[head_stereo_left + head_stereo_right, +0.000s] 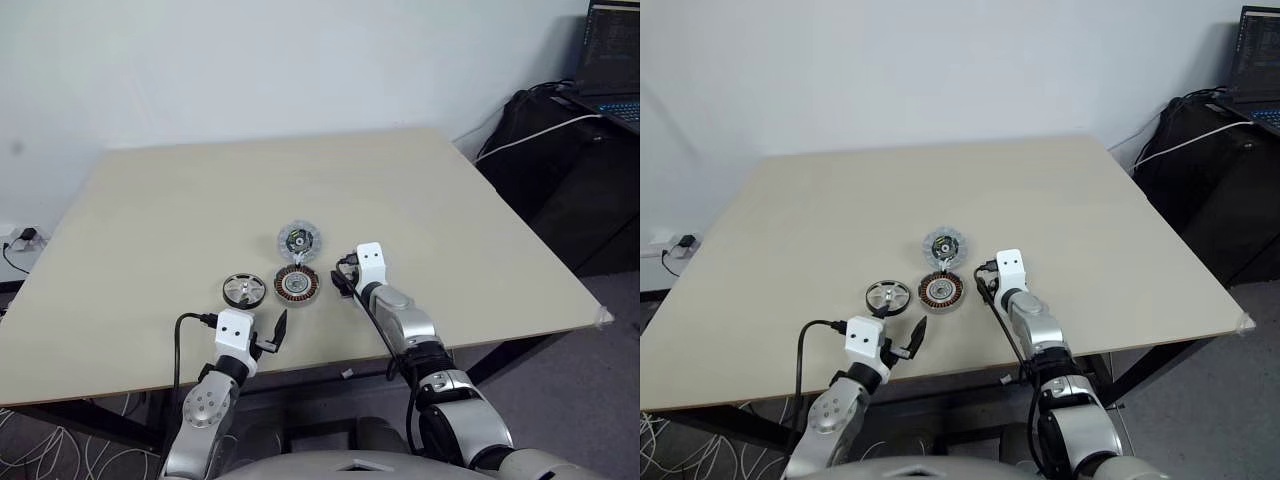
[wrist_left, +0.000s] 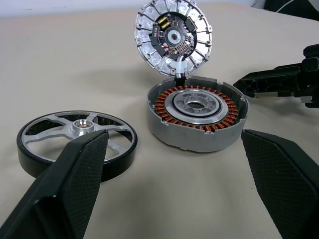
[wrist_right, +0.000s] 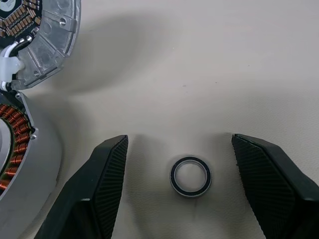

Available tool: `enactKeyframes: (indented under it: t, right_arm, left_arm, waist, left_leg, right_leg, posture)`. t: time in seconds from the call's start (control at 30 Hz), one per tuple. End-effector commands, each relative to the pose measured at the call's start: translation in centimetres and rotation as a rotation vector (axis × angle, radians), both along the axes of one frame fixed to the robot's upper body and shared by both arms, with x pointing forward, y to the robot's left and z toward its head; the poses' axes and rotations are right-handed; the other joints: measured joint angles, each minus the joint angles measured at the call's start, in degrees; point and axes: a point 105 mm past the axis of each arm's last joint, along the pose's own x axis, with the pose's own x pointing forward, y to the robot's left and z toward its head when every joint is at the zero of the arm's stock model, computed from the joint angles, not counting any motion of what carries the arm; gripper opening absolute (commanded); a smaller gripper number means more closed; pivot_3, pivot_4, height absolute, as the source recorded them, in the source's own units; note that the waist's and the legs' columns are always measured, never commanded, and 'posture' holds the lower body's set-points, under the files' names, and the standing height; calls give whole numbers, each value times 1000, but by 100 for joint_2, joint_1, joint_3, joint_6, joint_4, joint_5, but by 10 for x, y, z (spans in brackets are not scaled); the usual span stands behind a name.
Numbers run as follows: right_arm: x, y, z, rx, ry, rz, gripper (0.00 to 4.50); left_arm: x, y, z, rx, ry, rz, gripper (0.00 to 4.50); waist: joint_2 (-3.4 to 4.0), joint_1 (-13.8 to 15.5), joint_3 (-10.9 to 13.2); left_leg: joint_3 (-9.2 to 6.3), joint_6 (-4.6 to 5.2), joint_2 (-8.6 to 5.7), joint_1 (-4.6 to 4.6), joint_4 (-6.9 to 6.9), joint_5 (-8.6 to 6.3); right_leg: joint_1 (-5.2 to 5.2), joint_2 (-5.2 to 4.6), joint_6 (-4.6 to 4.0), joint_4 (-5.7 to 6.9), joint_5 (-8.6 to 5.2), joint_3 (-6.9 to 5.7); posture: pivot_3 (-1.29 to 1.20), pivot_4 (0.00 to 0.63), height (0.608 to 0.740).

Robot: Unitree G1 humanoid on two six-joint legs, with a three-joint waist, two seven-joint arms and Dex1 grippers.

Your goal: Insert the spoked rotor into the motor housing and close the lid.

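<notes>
The spoked rotor [image 1: 244, 290], black-rimmed with silver spokes, lies flat on the table [image 1: 150, 220]. Just right of it sits the motor housing [image 1: 297, 284], its copper windings showing. The lid [image 1: 299, 241] stands tilted up behind the housing, its dark centre patch facing me, joined to the housing by a white connector. My left gripper [image 1: 262, 322] is open near the table's front edge, facing the rotor [image 2: 77, 137] and housing [image 2: 197, 114] without touching them. My right gripper [image 1: 343, 283] is open just right of the housing, fingers [image 3: 99, 184] straddling a small metal ring [image 3: 190, 176] on the table.
A laptop [image 1: 612, 55] rests on dark equipment [image 1: 560, 170] beyond the table's right edge, with a white cable [image 1: 540, 135] across it. A wall socket with cables [image 1: 25, 238] is at the left. The far half of the table is bare.
</notes>
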Motion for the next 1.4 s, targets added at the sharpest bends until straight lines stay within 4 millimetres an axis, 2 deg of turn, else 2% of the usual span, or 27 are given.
enactKeyframes:
  t: [0.03,0.1,0.4,0.43,0.87,1.0,1.2,1.4]
  right_arm:
    - [2,3,8,6,-40,3,3399]
    - [1,2,7,5,-40,3,2995]
    - [-1,-1,9,6,-48,-8,185]
    - [-1,-1,9,7,-49,-12,40]
    - [-4,4,23,49,-104,10,40]
    - [-3,5,23,39,-109,17,890]
    - [-3,12,22,17,-104,45,2780]
    - [0,13,21,5,-95,52,2780]
  left_arm:
    - [5,1,11,2,-48,-1,4500]
    - [5,1,11,2,-48,0,4500]
    - [6,0,11,0,-50,-4,4500]
    - [6,0,11,-1,-49,-6,4500]
    - [6,-2,10,-5,-44,-15,4500]
    - [5,-1,10,-8,-43,-9,4500]
    - [6,-1,10,-9,-43,-4,4500]
    - [6,-1,10,-10,-44,-1,4500]
  waist:
    - [0,0,0]
    - [0,1,0]
    - [2,-25,-1]
    - [2,-25,-1]
    - [3,-21,-1]
    - [3,-21,0]
    - [3,-20,0]
    - [3,-21,0]
  left_leg:
    - [0,0,0,0,0,0]
    - [0,0,0,1,0,0]
    - [0,0,1,2,0,0]
    - [0,0,1,2,0,0]
    - [0,-1,0,0,-1,0]
    - [0,-1,1,0,-1,0]
    - [0,-1,0,-1,-1,0]
    - [0,-1,0,0,-1,0]
  right_leg:
    - [1,0,0,0,0,0]
    - [1,0,1,0,-1,0]
    - [2,0,11,0,-7,1]
    - [2,0,16,0,-10,1]
    - [-1,-1,16,0,-11,1]
    - [-1,-1,17,0,-11,0]
    - [-2,-1,16,0,-11,1]
    - [-1,-1,16,0,-11,0]
  posture:
    - [0,0,740]
    - [0,0,740]
    - [0,0,740]
    - [0,0,740]
    - [0,0,740]
    - [0,0,740]
    - [0,0,740]
    - [0,0,740]
